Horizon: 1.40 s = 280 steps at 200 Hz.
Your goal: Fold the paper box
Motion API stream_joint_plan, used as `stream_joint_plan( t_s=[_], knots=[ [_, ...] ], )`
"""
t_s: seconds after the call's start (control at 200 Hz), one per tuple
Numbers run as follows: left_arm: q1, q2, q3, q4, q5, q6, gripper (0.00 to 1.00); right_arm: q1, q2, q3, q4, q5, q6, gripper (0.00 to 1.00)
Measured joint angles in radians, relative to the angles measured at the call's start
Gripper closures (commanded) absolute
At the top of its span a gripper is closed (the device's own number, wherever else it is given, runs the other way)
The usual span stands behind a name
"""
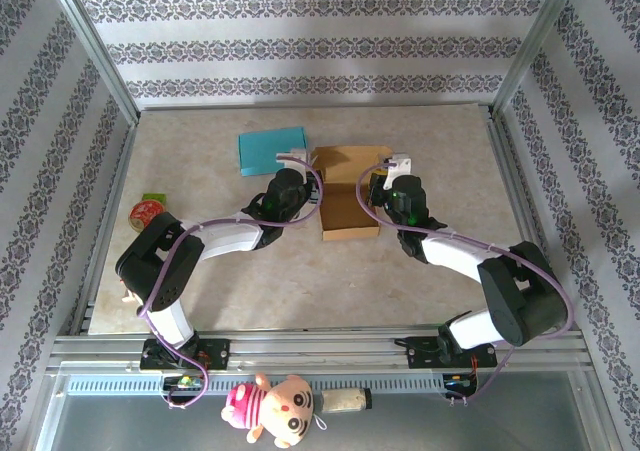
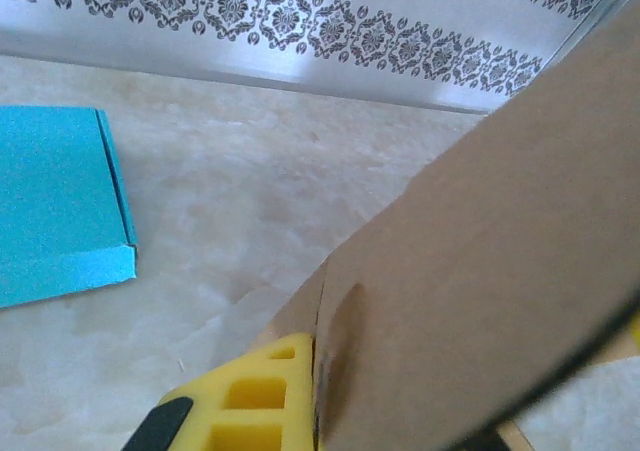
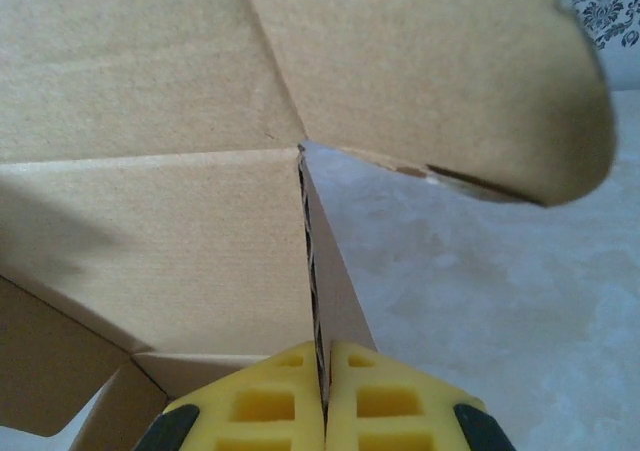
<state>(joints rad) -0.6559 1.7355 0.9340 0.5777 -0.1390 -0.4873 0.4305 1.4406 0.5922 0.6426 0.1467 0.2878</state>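
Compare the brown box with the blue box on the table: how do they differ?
Colour: the brown box is plain cardboard; the blue box is turquoise. Pose: the blue box lies flat; the brown box has flaps raised. State: the left gripper and the right gripper each pinch a brown box flap; the blue box is untouched. Both sit on the table.

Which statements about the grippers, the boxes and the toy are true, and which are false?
1. The right gripper is shut on a wall of the cardboard box. True.
2. The left gripper is open, apart from it. False: it is shut on the box's side.
3. A blue flat box lies on the table. True.
4. The plush toy sits inside the cardboard box. False: it lies in front of the arm bases, off the table.
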Motion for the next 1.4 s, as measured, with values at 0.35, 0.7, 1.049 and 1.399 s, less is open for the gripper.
stream_joint_plan(
  t_s=[0.35, 0.7, 1.049, 1.399],
  knots=[
    [-0.033, 0.002, -0.034, 0.053, 0.002, -0.137, 0.98, 0.019, 0.007, -0.065, 0.108, 0.052, 0.021, 1.0],
    [-0.051, 0.011, -0.028, 0.056, 0.001, -0.224, 0.92, 0.024, -0.041, -0.112, 0.117, 0.063, 0.019, 1.0],
    [-0.07, 0.092, 0.057, -0.014, -0.082, -0.347, 0.91, 0.064, -0.138, -0.206, 0.087, 0.065, -0.025, 1.0],
    [-0.143, -0.001, -0.121, 0.03, -0.045, -0.346, 0.78, 0.097, -0.262, -0.306, 0.046, 0.007, -0.036, 0.66]
  ],
)
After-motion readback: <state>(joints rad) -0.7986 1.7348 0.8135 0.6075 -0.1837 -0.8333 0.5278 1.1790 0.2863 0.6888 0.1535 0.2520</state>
